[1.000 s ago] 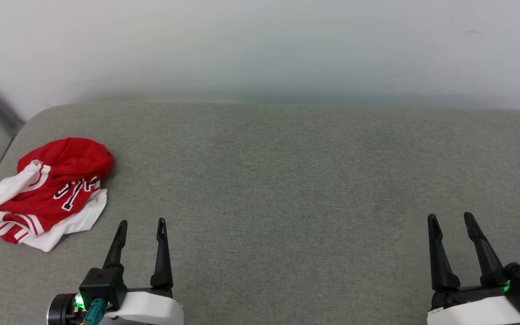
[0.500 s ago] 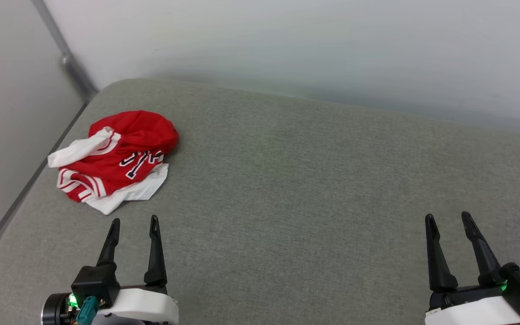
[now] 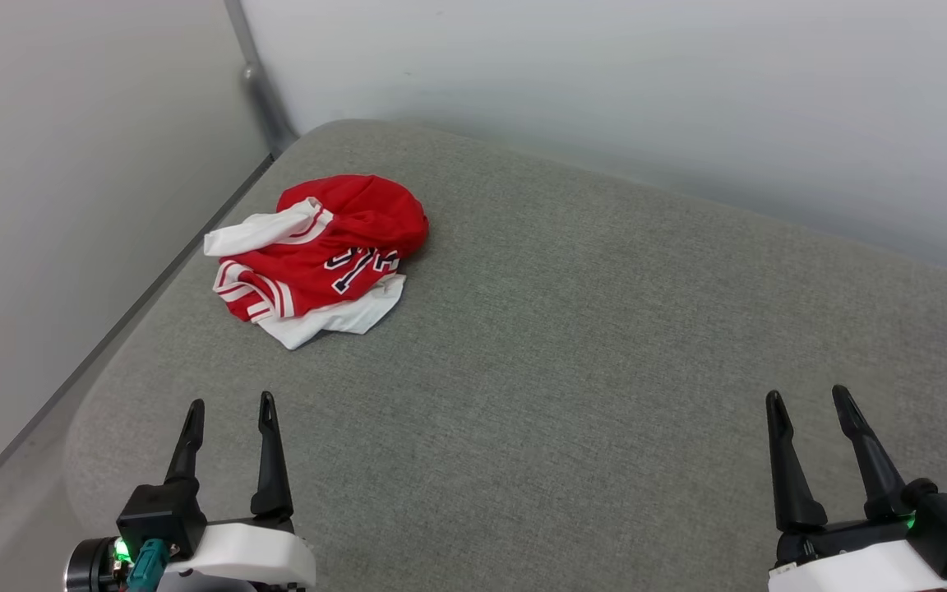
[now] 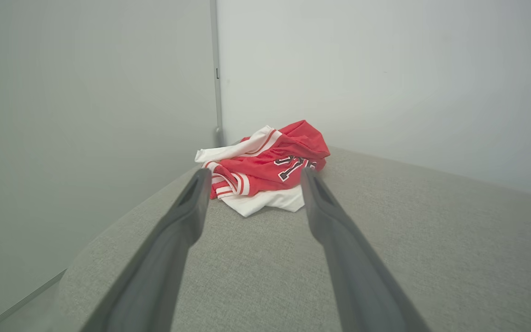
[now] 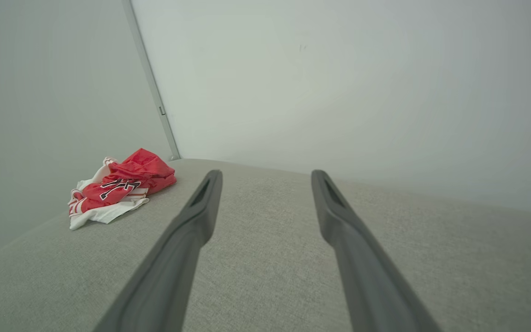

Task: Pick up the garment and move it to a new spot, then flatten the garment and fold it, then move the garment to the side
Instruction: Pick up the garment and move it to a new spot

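Grey fabric cushion [image 3: 572,329] in a corner of two pale walls.
The cushion spreads flat under and ahead of the left claw [image 3: 231,400] and right claw [image 3: 806,392], its far-left corner rounded. The back wall [image 3: 605,82] rises well ahead of the claws; the side wall [image 3: 71,164] stands to the left claw's left. A grey post [image 3: 264,90] marks their join. Light is soft and even.

A grey woven fabric cushion [image 3: 605,370] with a rounded corner carries the work. The garment [image 3: 321,255] lies directly on it as a crumpled red heap, at about 10 o'clock from the cushion's middle in the head view, near that corner. A white sleeve juts toward 9 o'clock, and white cloth shows at the heap's 6 o'clock edge.
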{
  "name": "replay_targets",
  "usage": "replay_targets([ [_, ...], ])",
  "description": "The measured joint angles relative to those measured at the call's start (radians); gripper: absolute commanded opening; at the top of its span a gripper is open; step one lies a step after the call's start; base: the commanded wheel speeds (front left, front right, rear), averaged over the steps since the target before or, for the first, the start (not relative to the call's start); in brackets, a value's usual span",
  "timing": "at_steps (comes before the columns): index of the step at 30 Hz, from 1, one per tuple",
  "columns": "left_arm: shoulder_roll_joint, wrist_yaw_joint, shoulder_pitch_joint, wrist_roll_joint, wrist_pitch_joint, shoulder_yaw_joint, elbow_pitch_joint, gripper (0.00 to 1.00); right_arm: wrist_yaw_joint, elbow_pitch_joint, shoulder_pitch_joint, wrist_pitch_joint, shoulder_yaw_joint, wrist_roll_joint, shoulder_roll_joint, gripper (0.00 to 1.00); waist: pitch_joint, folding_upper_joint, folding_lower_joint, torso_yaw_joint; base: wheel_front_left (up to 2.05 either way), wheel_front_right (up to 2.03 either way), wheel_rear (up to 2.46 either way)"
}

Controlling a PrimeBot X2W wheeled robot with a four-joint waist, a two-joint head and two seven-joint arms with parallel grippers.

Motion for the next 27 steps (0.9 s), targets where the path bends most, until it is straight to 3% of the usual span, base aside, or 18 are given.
replay_targets([
  [8,0.0,0.001,0.002,-0.01,0.0,0.014,0.005,1.0,0.0,0.0,0.0,0.0,0.006,-0.011,0.0,1.0,0.004,0.0,0.0,0.028,0.0,0.0,0.0],
  [12,0.0,-0.028,-0.037,-0.015,0.0,0.052,0.002,1.0,0.0,-0.004,-0.006,0.0,0.014,-0.026,0.0,1.0,0.017,0.0,0.0,0.018,0.0,0.0,0.0],
  [18,0.027,-0.103,-0.215,0.015,0.0,0.138,0.013,1.0,0.0,-0.02,-0.043,0.0,0.016,-0.057,0.0,1.0,0.066,0.0,0.0,-0.015,0.0,0.0,0.0],
  [27,0.125,-0.16,-0.531,-0.014,0.0,0.281,0.057,1.0,0.0,-0.079,-0.125,0.0,-0.005,-0.133,0.0,1.0,0.207,0.0,0.0001,-0.089,0.0,0.0,0.0],
])
